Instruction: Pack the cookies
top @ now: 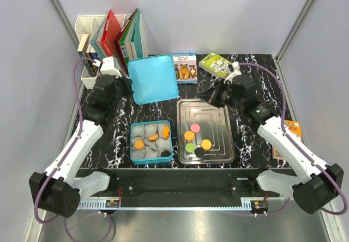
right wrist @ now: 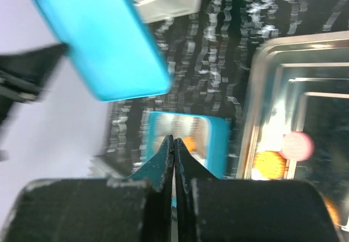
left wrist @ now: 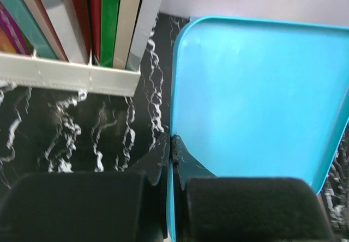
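Observation:
Several cookies lie on the silver tray [top: 221, 116]: a pink one [top: 195, 127], orange ones [top: 206, 144], a green one [top: 190, 147] and a black one [top: 199, 151]. More orange cookies [top: 139, 144] sit in grey paper cups inside the blue tin [top: 170, 138]. My left gripper [top: 127, 84] [left wrist: 172, 144] is shut on the left edge of the blue lid [top: 154, 78] [left wrist: 256, 89]. My right gripper [top: 207, 96] [right wrist: 174, 141] hangs over the tray's far end, shut with nothing between its fingers. The right wrist view shows the lid [right wrist: 98, 40], the tin [right wrist: 218, 135], the pink cookie [right wrist: 296, 145] and an orange one [right wrist: 270, 164].
A white file holder with books [top: 112, 35] [left wrist: 82, 24] stands at the back left, close behind the lid. A small picture book [top: 185, 67] and a green packet [top: 216, 65] lie at the back. An orange packet [top: 292, 130] lies at the right edge.

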You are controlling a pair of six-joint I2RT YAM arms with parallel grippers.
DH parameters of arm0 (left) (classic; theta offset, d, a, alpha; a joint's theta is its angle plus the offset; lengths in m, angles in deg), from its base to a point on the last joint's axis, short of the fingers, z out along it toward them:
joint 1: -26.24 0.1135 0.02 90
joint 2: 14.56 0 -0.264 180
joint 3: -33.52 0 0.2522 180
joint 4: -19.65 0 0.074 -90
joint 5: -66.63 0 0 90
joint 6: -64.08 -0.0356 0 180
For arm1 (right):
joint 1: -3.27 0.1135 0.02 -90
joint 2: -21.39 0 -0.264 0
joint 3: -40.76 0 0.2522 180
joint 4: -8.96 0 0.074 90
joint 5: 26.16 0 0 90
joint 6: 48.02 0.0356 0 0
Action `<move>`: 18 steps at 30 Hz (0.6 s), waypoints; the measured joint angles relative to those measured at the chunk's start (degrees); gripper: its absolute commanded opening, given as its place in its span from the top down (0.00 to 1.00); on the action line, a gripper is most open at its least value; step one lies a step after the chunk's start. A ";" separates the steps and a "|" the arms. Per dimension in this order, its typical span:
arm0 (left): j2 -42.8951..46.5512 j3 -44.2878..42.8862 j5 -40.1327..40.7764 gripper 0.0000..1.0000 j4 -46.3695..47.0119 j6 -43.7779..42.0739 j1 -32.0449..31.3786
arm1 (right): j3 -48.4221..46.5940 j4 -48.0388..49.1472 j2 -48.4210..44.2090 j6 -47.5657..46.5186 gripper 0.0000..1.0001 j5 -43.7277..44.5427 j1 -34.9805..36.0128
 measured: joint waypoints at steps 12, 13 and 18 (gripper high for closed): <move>4.70 17.18 2.51 1.00 33.31 -17.18 -5.44 | 2.38 12.11 -0.02 15.85 0.38 -25.31 -7.37; 4.96 18.84 2.62 1.00 36.52 -19.58 -6.75 | 3.85 15.56 0.02 18.95 0.38 -27.71 -7.82; 5.31 23.78 1.66 1.00 46.01 -27.08 -10.16 | 11.17 31.80 2.29 33.00 0.37 -34.51 -9.62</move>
